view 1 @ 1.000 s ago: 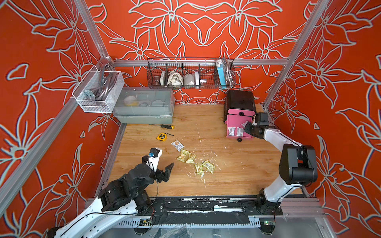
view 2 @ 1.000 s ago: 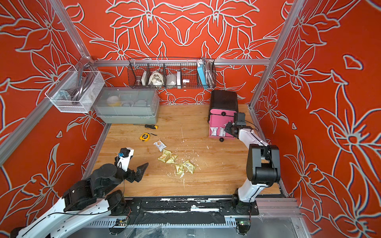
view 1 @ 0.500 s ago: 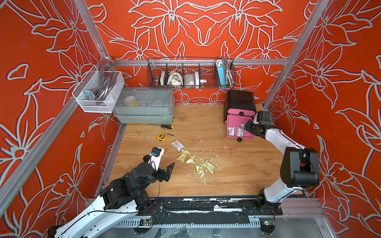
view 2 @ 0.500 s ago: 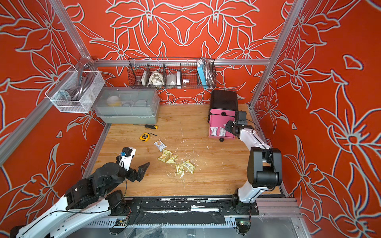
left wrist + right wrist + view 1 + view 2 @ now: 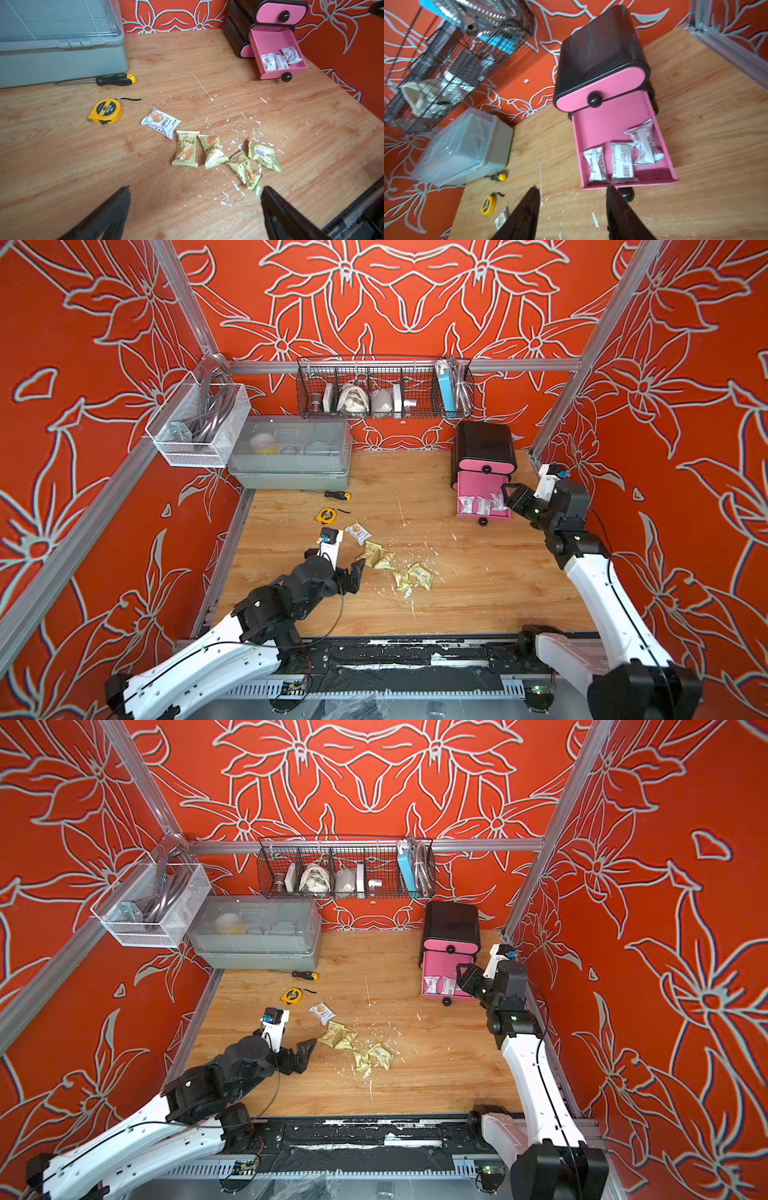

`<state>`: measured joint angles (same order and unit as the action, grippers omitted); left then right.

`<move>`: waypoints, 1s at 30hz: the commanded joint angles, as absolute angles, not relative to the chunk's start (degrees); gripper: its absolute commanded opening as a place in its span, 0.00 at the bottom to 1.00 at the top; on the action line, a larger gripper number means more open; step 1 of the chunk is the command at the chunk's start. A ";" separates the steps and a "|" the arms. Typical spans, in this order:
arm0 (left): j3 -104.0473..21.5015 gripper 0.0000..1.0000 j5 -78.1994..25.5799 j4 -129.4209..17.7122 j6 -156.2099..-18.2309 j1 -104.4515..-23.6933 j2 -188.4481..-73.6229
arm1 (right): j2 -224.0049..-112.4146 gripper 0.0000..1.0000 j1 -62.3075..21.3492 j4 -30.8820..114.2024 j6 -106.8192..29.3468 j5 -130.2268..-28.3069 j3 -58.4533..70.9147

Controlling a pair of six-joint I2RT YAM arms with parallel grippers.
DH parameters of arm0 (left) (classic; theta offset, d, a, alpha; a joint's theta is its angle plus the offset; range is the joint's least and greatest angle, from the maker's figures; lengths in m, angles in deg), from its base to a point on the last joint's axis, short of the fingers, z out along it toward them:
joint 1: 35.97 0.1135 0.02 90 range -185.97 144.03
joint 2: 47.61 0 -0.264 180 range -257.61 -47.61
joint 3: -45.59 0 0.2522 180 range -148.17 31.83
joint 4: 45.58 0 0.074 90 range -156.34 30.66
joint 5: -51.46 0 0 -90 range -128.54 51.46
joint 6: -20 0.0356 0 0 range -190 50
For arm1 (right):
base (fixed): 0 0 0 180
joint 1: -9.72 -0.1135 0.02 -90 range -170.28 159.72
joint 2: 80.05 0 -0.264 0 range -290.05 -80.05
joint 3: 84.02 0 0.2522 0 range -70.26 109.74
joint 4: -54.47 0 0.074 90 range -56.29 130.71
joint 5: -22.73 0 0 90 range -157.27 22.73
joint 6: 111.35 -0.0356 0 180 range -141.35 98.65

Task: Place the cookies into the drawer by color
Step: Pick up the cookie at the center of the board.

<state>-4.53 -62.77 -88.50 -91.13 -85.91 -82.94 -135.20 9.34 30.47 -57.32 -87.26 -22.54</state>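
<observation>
A small black rounded plastic chest [image 5: 484,439] with pink drawer fronts and black round knobs stands at the back of the wooden tabletop [image 5: 478,593]. Its middle pink drawer [image 5: 608,124] is pulled out. Three white-silver crinkly packets [image 5: 620,162] lie side by side near the drawer's front wall, a barcode showing on one; their print is too blurred to read. The right gripper [image 5: 572,207] hovers just in front of the open drawer, jaws parted with nothing between them.

Well to the chest's left and nearer the robot, a white crinkly packet [image 5: 161,122] printed "DRYCAKE" lies on the table. Four pale yellow-green packets [image 5: 186,148], reading "DRYCAKE" above Chinese characters, trail from it. The left gripper [image 5: 195,205] hangs near those packets, jaws spread wide and empty.

Farther left of the chest lie a yellow round tape measure [image 5: 106,111] labelled "TAPE MEASURE 2M" and a black-and-yellow-handled screwdriver [image 5: 115,80] marked "deli", the latter just in front of a grey lidded plastic bin [image 5: 62,54].
</observation>
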 commanded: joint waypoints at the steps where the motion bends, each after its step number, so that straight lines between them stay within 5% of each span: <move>1: -5.52 0.96 -66.27 -81.59 -93.55 -85.78 -87.79 | -131.09 0.55 3.42 27.33 -59.32 -91.41 -26.59; 13: -16.96 0.87 -65.25 -84.74 -103.21 -75.13 -111.73 | -125.50 0.57 -21.45 15.79 -57.13 -81.98 -32.96; 30: -43.50 0.87 -66.19 -105.44 -118.52 -72.11 -149.11 | -126.42 0.68 -22.88 12.93 -51.01 -84.76 -33.77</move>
<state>-40.07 -65.43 -99.37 -116.09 -72.38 -145.43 -127.18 -22.55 13.79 -53.40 -84.28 -32.85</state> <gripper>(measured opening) 0.869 0.670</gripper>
